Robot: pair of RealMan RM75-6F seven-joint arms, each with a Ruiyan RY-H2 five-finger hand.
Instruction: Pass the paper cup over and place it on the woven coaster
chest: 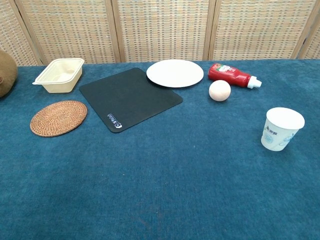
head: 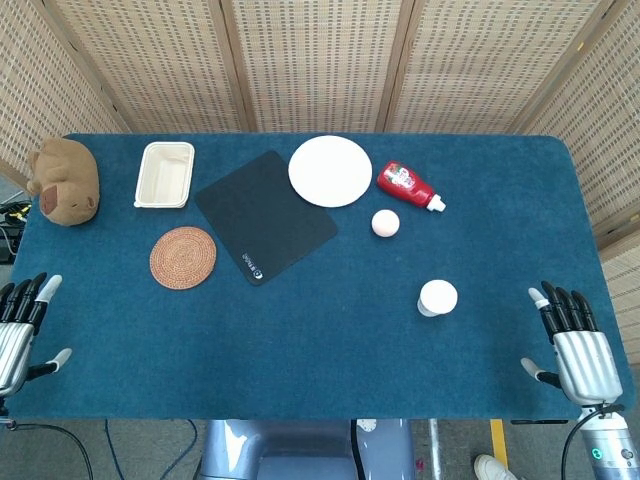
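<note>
The white paper cup (head: 437, 298) (chest: 281, 129) stands upright on the blue table, right of centre. The round woven coaster (head: 183, 258) (chest: 58, 117) lies bare on the left side, far from the cup. My right hand (head: 573, 340) hovers at the table's front right corner, fingers spread and empty, a good way right of the cup. At the front left edge my left hand (head: 17, 328) is open too, holding nothing. The chest view shows neither hand.
A black mat (head: 265, 216) lies between coaster and cup. Behind it sit a white plate (head: 330, 171), a red bottle on its side (head: 409, 186), a pale ball (head: 385, 223), a cream tray (head: 165, 174) and a brown plush toy (head: 64, 181).
</note>
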